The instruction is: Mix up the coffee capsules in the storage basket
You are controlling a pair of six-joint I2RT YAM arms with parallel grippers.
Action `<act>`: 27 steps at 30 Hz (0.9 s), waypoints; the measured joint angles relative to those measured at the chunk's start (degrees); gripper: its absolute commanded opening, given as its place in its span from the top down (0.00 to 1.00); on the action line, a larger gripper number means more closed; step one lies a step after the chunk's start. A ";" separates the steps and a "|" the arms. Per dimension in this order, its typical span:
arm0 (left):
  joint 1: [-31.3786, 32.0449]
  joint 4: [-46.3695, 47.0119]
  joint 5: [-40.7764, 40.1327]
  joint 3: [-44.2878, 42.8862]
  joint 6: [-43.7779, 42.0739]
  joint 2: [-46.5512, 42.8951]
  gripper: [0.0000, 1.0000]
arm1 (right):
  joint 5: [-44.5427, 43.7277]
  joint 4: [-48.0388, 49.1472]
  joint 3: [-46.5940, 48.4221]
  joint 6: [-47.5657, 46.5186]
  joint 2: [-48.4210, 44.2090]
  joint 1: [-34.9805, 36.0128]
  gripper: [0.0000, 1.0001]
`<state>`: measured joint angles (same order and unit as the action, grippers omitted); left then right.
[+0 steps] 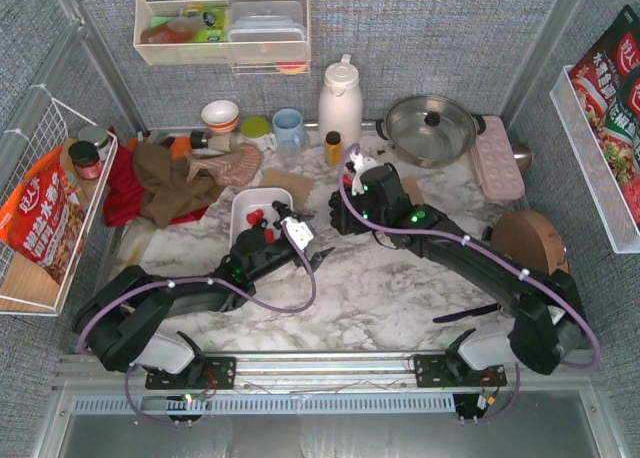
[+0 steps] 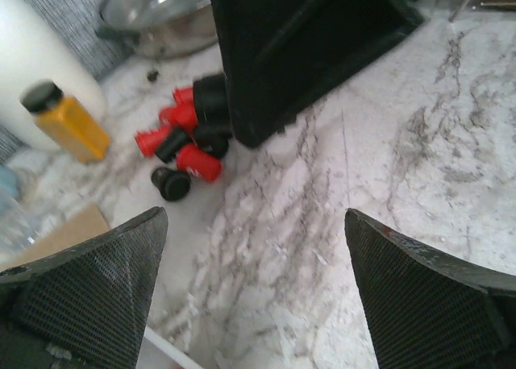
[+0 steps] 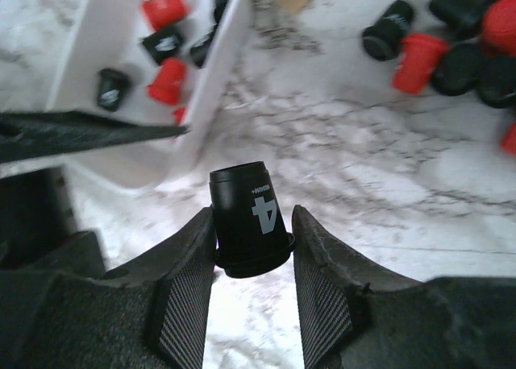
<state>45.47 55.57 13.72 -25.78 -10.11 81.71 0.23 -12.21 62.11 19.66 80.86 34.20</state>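
Grey woven fabric walls (image 1: 420,38) enclose a white marble-patterned table (image 1: 400,298) (grey-veined), under bright, even light.

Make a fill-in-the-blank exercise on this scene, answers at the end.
1. The capsule clamped in the right gripper is printed with the digit ___.
2. The left gripper is ___, with nothing between its fingers.
3. The storage basket is ___ in colour.
4. The loose capsules piled on the table are black and ___.

Missing words: 4; open; white; red
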 measured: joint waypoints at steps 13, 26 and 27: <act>3.54 17.09 0.15 1.46 -6.19 1.42 0.02 | 3.26 2.34 -4.66 8.11 -10.95 4.81 0.66; 5.40 21.09 1.22 1.51 -6.12 1.73 0.27 | 4.28 4.76 -7.48 11.23 -11.23 6.01 0.65; 5.42 21.09 1.22 1.55 -6.12 1.73 0.31 | 4.28 4.81 -7.50 11.41 -11.26 6.03 0.64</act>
<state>50.89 76.66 14.94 -24.23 -16.23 83.44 4.51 -7.40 54.61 31.07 69.60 40.23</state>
